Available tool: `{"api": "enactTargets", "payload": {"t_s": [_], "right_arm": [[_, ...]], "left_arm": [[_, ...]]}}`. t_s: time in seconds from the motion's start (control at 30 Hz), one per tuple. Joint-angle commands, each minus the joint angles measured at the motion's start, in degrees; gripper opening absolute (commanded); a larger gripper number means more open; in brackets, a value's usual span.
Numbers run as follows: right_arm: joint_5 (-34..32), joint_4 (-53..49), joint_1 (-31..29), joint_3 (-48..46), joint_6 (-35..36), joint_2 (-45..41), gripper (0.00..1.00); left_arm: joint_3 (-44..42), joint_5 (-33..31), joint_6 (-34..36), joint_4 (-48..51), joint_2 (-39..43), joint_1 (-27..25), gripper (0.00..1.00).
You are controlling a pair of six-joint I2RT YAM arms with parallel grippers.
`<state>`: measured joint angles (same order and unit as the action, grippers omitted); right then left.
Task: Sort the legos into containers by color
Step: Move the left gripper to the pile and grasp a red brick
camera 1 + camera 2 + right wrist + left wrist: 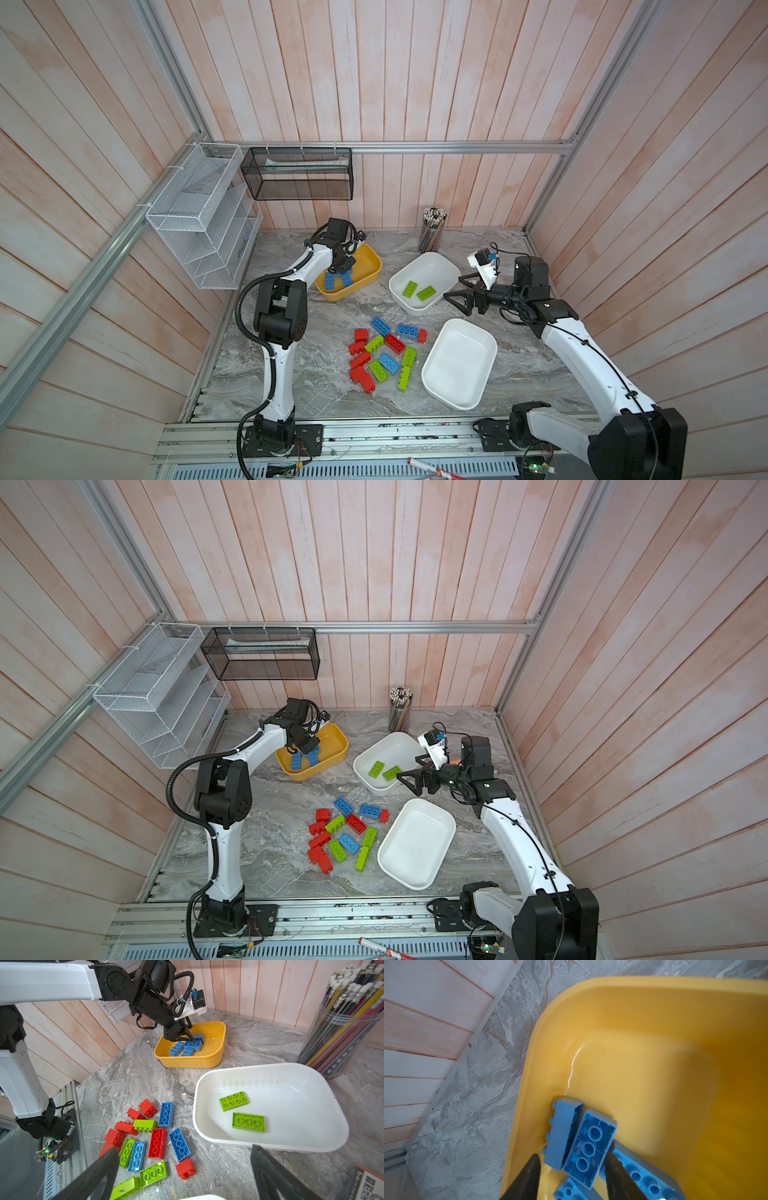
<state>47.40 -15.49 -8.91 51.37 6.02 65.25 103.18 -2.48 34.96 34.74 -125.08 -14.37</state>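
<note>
Yellow tub (188,1061) holds blue bricks (193,1045); far white tub (270,1077), 2 green bricks (233,1100)

Under left tool (340,277): rear tub (368,262), bricks (329,281) in it. Just ahead of right tool (452,286): middle tub (432,266), brick pair (410,289) in it. Farther ahead, on surface (324,386): loose pile (388,363). Beside right tool: third tub (459,365).

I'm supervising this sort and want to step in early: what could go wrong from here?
The left tool straddles blue bricks in the yellow tub; withdrawing could snag one. The loose pile is packed with mixed colours, so a grasp may nudge or pinch a neighbour. The empty white tub resembles the white tub holding green bricks; red bricks could go astray.
</note>
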Motion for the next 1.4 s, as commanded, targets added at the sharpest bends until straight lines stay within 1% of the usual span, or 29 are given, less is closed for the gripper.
{"api": "enactTargets", "payload": {"t_s": [0.0, 0.17, 0.23, 0.37, 0.47, 0.63, 0.7, 0.8, 0.87, 0.97, 1.17, 1.3, 1.37], "right_arm": [[-0.6, -1.4, 0.2, 1.5, 0.4, 0.1, 0.98], [-0.6, -1.7, 0.2, 1.4, 0.3, -0.5, 0.98], [-0.5, -1.9, 0.2, 1.3, 0.2, -0.8, 0.98], [-0.1, -2.2, 0.2, 1.2, 0.3, -1.4, 0.98], [0.3, -2.4, 0.1, 1.2, 0.3, -1.5, 0.98], [0.6, -2.7, -0.8, 1.1, 0.4, -2.1, 0.98], [0.6, -2.8, -1.2, 0.8, 0.4, -2.4, 0.98], [0.2, -2.5, -1.7, 0.1, -0.1, -2.8, 0.98], [0.1, -2.4, -2.1, -0.2, -0.3, -2.9, 0.98], [-0.2, -2.1, -2.6, -0.6, -0.6, -2.9, 0.98], [-0.7, -2.0, -2.9, -1.0, -0.7, -3.0, 0.98], [-0.7, -1.7, -2.9, -1.5, -0.7, -3.0, 0.98], [-0.7, -1.2, -2.9, -2.1, -0.9, -3.2, 0.98]], "left_arm": [[1.1, 0.2, -0.3, 1.4, 2.0, -0.3, 0.54], [-1.0, 3.3, -4.2, 6.1, 8.4, -2.0, 0.65], [-3.2, 5.2, -6.0, 8.7, 11.8, -2.9, 0.69], [-13.3, 10.0, -11.2, 9.6, 21.3, -4.6, 0.72], [-22.1, 12.3, -15.6, 8.7, 28.3, -7.0, 0.73], [-33.7, 13.3, -23.8, 8.0, 37.8, -11.4, 0.73], [-37.5, 12.0, -28.9, 7.3, 40.9, -13.1, 0.74], [-41.6, 12.4, -41.8, 5.5, 44.1, -13.6, 0.72], [-44.3, 11.6, -47.1, 3.4, 46.4, -16.1, 0.72], [-46.6, 11.0, -52.6, 2.5, 47.3, -19.3, 0.73], [-50.3, 6.4, -61.7, 2.2, 45.3, -20.7, 0.73], [-50.1, 3.8, -64.0, 1.6, 41.7, -21.5, 0.73], [-50.9, 4.1, -64.5, -1.0, 40.7, -21.6, 0.73]]}}
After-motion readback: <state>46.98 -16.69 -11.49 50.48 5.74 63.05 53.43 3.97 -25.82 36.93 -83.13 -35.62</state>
